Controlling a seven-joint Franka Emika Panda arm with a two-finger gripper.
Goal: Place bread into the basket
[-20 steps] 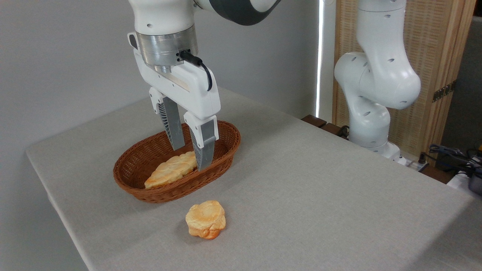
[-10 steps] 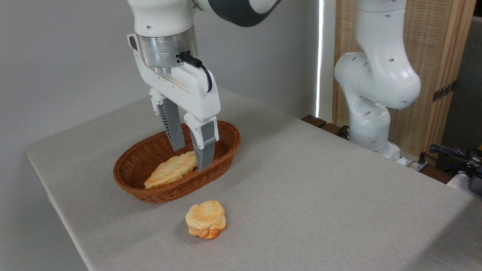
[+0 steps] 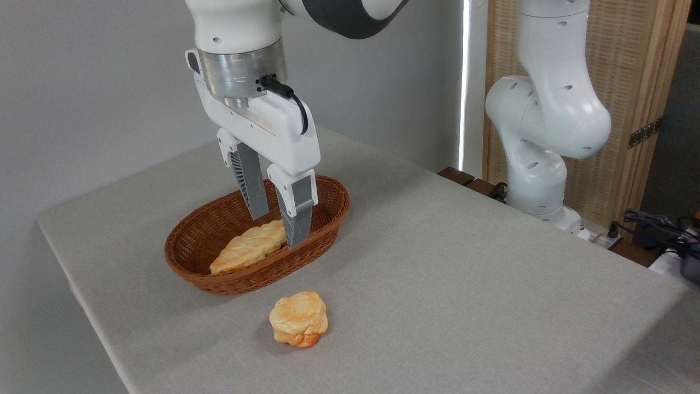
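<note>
reddish-brown wicker, the basket [image 3: 219,230] sits on the left of the grey table [image 3: 465,262] with a pale ridged loaf [image 3: 246,247] inside. the gripper [image 3: 278,230] hangs over it, jaws apart and empty. the bread [image 3: 298,326] lies on the table just near of the basket.

Bread [image 3: 298,326]: small round lumpy bun, golden-orange with a paler top and lobed edge, resting upright on the table at about 5 o'clock from the basket, near its rim but not touching. Basket [image 3: 229,279]: oval reddish-brown woven wicker, shallow, upright, long axis running from 8 o'clock to 2 o'clock.
</note>
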